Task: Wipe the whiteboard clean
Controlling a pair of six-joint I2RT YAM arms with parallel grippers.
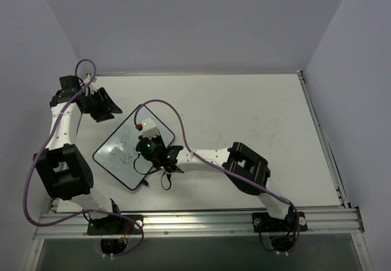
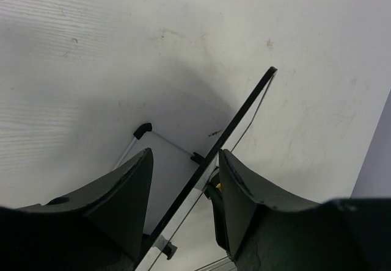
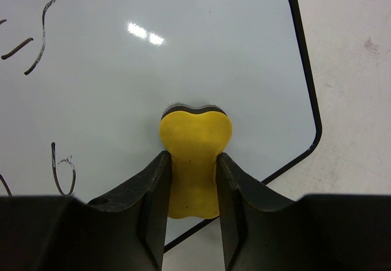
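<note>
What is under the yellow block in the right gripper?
The yellow bone-shaped block, clamped in the right gripper, rests on the glossy white black-framed whiteboard; any writing beneath it is covered.

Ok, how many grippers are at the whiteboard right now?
1. The left gripper is short of the whiteboard's far-left edge, jaws apart; the right gripper is shut on a yellow eraser over its face.

the whiteboard (image 3: 183, 51) ahead of the right gripper (image 3: 192, 158) is glossy and smooth, throwing back bright light spots; its thin frame (image 3: 303, 69) looks like black plastic. the yellow block (image 3: 195, 130) between the fingers looks matt and soft, foam-like. those fingers and the left gripper (image 2: 184, 155) are matt black plastic. beyond the left gripper the table (image 2: 122, 39) is matt white, faintly scuffed.
</note>
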